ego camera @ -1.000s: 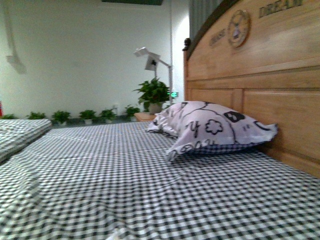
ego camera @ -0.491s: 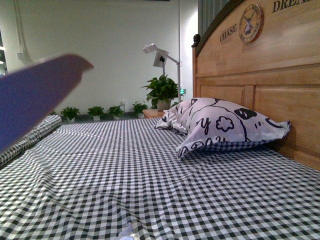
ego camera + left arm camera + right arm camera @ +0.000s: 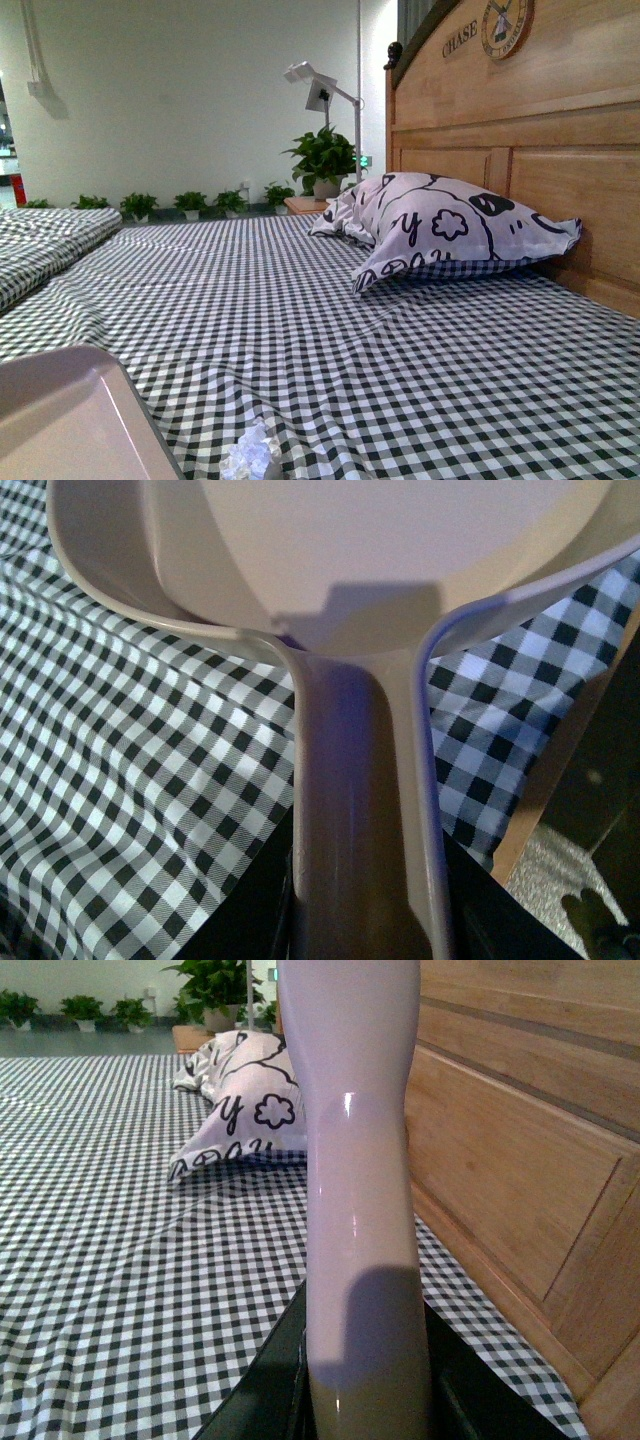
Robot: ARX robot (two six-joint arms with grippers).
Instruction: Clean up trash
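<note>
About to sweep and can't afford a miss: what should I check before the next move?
1. Left gripper clamped on dustpan handle: ok.
2. Right gripper clamped on pale tool handle: ok.
3. That tool's working end: out of view, cannot tell.
4. Crumpled paper in sight on checked sheet, beside the dustpan, not in it: ok.
5. Dustpan mouth facing the paper: cannot tell.
6. Pillow well clear of the paper: ok.
</note>
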